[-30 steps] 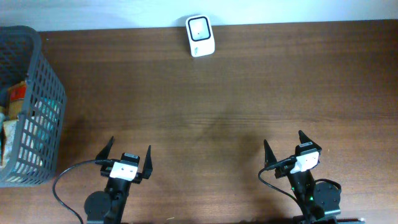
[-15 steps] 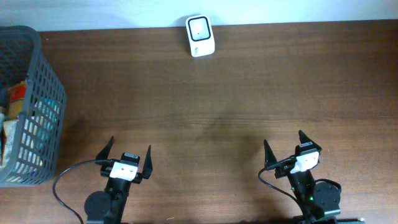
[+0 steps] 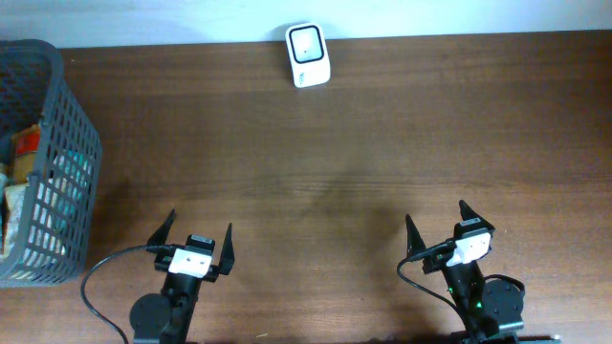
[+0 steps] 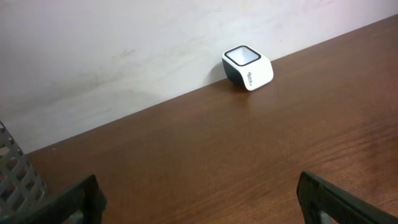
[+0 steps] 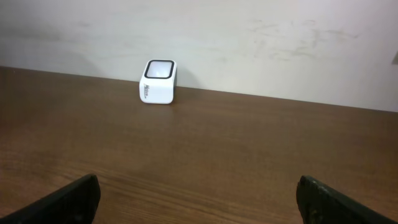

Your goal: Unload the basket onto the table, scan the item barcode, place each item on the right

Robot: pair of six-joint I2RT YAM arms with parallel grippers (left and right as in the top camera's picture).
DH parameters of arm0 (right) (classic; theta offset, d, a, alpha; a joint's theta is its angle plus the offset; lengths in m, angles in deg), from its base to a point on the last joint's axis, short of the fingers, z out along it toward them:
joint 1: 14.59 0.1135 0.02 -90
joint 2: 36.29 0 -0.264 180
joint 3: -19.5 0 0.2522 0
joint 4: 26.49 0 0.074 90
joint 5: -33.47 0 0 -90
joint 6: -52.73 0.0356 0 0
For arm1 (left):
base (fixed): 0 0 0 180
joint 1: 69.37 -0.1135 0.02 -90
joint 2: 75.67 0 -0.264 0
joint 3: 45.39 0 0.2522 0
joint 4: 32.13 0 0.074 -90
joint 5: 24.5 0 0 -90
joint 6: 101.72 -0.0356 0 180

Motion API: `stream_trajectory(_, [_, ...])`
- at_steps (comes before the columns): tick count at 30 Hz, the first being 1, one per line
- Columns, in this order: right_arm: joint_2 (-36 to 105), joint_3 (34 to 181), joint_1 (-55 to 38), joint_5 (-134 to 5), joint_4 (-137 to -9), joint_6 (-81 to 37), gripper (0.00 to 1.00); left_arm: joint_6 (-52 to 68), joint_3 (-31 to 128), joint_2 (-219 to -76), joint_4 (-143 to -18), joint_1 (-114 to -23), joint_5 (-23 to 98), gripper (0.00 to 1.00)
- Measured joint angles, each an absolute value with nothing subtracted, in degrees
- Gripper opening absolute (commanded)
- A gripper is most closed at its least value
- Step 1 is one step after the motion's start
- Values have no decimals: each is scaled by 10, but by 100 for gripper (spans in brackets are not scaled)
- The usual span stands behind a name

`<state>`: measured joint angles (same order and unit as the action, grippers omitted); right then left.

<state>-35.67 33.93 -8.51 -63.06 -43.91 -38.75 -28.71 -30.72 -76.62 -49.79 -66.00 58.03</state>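
A white barcode scanner with a dark window stands at the table's far edge against the wall; it also shows as the scanner in the left wrist view and the scanner in the right wrist view. Items lie inside a grey basket at the far left; no barcode is visible. My left gripper rests open near the front edge, nothing between its fingers. My right gripper is also open and empty at the front right. Both grippers are far from scanner and basket.
The brown wooden table runs back to a pale wall. A black cable loops beside the left arm's base. The basket's corner shows at the left of the left wrist view.
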Motion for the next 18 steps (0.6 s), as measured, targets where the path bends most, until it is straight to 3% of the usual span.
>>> stream_trajectory(18, [-357, 339, -85, -631, -439, -387, 99, -264, -290, -779, -468, -660, 580, 99])
